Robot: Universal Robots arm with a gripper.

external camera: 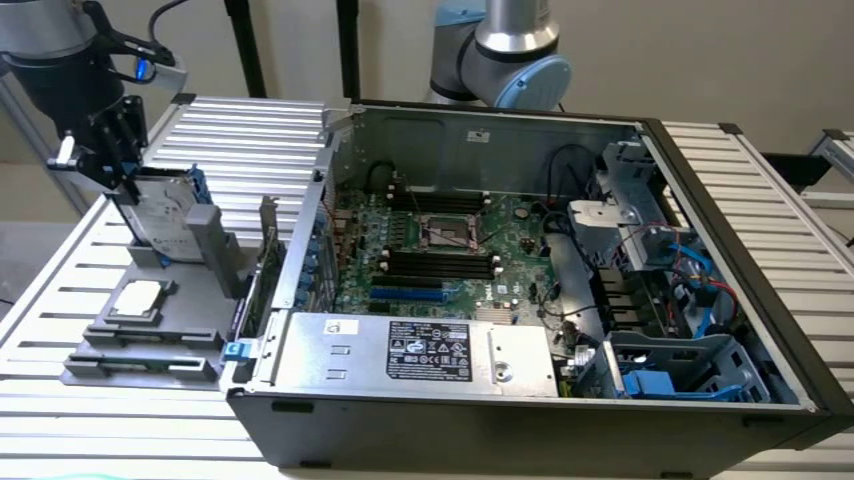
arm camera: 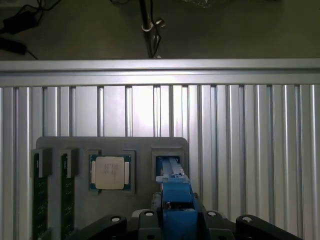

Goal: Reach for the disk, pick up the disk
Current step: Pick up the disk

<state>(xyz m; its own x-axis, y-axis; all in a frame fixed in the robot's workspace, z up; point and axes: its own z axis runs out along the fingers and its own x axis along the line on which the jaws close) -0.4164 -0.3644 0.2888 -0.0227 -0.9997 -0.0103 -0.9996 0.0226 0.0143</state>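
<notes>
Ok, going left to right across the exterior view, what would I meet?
Upright silver-grey hard drive with blue rails → silver metal box with black label → blue plastic drive cage.

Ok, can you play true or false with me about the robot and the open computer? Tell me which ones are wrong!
1. The disk stands on its edge in the grey holder. True.
2. The computer case has its cover on. False: it is open, and the green motherboard shows inside.
3. A square silver chip lies flat on the same grey holder. True.
4. The gripper hangs over the inside of the computer case. False: it is at the top of the disk, outside the case, on the exterior view's left.
5. The disk's plastic rails are red. False: they are bright blue.
</notes>
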